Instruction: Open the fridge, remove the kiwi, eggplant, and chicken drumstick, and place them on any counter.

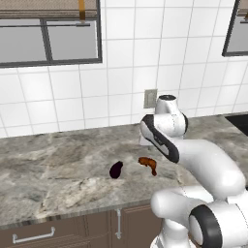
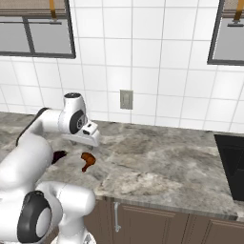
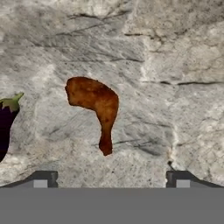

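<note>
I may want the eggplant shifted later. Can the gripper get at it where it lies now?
Probably yes. The eggplant lies bare on the counter, apart from the chicken drumstick beside it, and the open gripper hangs off to one side, over the drumstick.

A wall of white square tiles point(image 1: 121, 72) is running behind the worktop, with a small grey outlet plate point(image 1: 150, 98) sitting low on it. Two dark-framed windows point(image 1: 48, 41) are showing grey panes, one to the far left and one at the right edge, each under a woven blind. Dark brown cabinets point(image 2: 157, 223) with metal handles are standing below. A black appliance edge point(image 2: 232, 164) is showing at the right. Light is falling evenly.
</note>
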Controlling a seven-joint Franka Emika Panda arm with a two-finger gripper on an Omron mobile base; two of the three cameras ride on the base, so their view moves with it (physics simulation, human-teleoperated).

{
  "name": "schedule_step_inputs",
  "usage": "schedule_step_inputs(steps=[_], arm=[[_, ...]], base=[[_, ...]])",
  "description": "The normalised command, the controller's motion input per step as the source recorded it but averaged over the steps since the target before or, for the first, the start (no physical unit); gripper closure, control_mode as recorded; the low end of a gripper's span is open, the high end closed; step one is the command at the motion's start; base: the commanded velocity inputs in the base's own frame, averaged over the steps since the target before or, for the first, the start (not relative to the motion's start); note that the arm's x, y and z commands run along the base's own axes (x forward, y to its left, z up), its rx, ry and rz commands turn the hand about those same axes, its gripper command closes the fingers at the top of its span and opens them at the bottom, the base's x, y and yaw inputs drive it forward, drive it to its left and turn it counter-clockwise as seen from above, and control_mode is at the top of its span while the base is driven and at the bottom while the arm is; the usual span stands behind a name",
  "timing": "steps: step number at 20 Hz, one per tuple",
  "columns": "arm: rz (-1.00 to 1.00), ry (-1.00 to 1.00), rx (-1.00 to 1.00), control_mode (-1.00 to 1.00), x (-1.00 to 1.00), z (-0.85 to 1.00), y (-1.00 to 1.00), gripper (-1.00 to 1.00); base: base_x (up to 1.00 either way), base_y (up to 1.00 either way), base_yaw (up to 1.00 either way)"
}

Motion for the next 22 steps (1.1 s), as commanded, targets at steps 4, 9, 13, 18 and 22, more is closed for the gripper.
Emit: schedule_step_inputs(steps=[4, 9, 13, 18, 22], arm=[[0.02, -0.23, 0.0, -1.0, -0.49, 0.99, 0.0, -1.0], [0.04, -0.19, 0.0, -1.0, -0.76, 0.96, 0.0, -1.0], [0.05, -0.18, 0.0, -1.0, -0.98, 0.63, 0.0, -1.0], [0.05, -0.16, 0.0, -1.0, -0.92, 0.19, 0.01, -1.0], [0.1, -0.18, 0.0, -1.0, -0.62, 0.1, 0.03, -1.0]], base=[[0.0, 0.0, 0.0], [0.0, 0.0, 0.0], [0.0, 0.0, 0.0], [0.0, 0.0, 0.0], [0.0, 0.0, 0.0]])
